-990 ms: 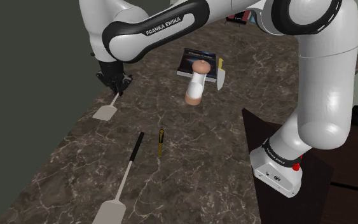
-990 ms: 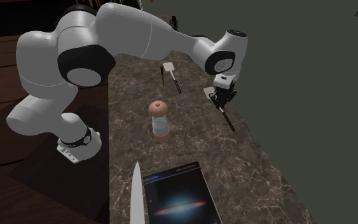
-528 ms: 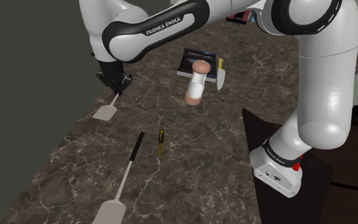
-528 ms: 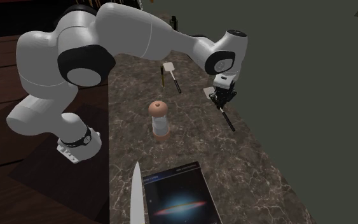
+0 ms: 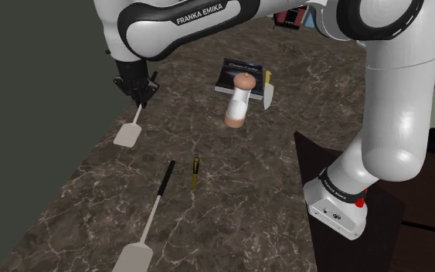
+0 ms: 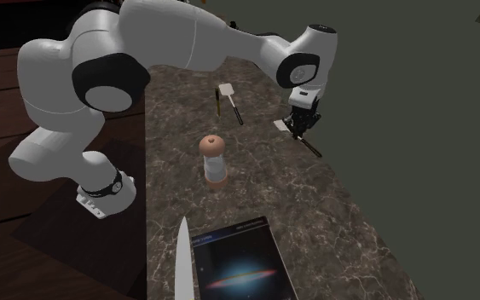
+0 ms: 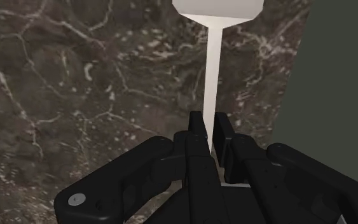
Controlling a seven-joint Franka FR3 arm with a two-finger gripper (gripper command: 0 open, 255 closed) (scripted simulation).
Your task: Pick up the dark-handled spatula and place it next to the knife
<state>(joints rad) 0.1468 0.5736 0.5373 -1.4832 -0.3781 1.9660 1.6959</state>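
A: Where do we put the gripper (image 5: 138, 96)?

B: Over the bench (image 5: 231, 181), close to the long edge that runs along the grey wall (image 5: 38, 77), at the shoulder view's left. Jaws clenched on the spatula (image 5: 127, 134). They pinch the pale shaft about where the dark handle begins.

A: How does the spatula sit?

B: In the wrist view the pale shaft and blade run straight out ahead of the fingers. In the second exterior view we see the dark handle stick out past the other side of the gripper. We cannot tell whether the blade touches the stone.

A: And the knife?

B: The knife (image 5: 268, 93) lies flat toward the bench's far end in the shoulder view, well apart from the gripper. It is just beside a book (image 5: 235, 71), on the book's side nearer the stand. A grinder (image 5: 238, 102) stands upright near both.

A: Anything else we should note?

B: A second spatula (image 5: 155, 209) lies toward the bench's near end, with a pen (image 5: 195, 171) just beside its dark handle, not touching
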